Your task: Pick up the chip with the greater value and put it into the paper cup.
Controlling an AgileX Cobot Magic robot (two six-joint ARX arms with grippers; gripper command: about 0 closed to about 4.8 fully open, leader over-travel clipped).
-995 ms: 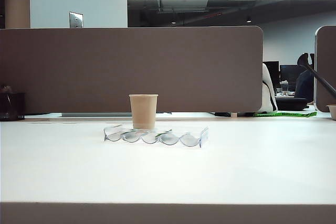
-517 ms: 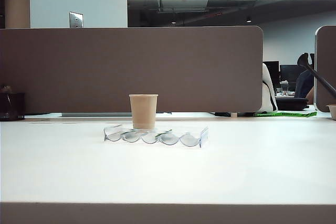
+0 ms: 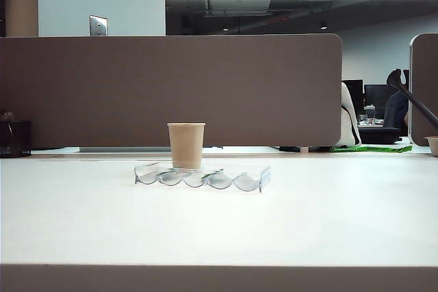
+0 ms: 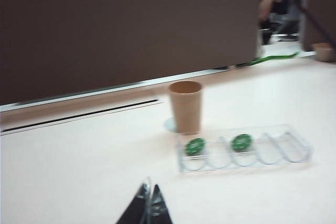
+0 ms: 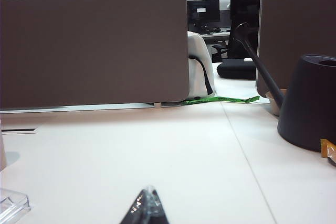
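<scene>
**Mia:** Chip with the big number, the blue one, where is it? Nobody can see it. The clear chip tray (image 4: 244, 150) holds two green chips (image 4: 195, 146), and no blue one shows in its slots.

**Ben:** Maybe it is in the paper cup (image 4: 185, 106). The cup stands just behind the tray, on the white tabletop (image 3: 219, 223). Its inside is hidden, so that is only a guess. A pale round patch peeks out at the foot of the cup, but it is too blurry to name.

**Mia:** Which arm is closer to the cup?

**Ben:** The left one. From the left gripper (image 4: 148, 205) the cup and tray lie ahead and a bit off to one side, not touching it. The tray's long side runs across in front of that gripper.

**Mia:** Is the left gripper holding something?

**Ben:** No. Its two dark tips are pressed together, with nothing between them.

**Mia:** And the right gripper (image 5: 147, 208)?

**Ben:** Closed too, and empty. It sits low over the tabletop. Only a corner of the tray (image 5: 11, 204) shows beside it, and a dark round pot (image 5: 310, 103) stands on the other side.

**Mia:** The outside camera shows no arms at all.

**Ben:** Right, just cup and tray.
</scene>
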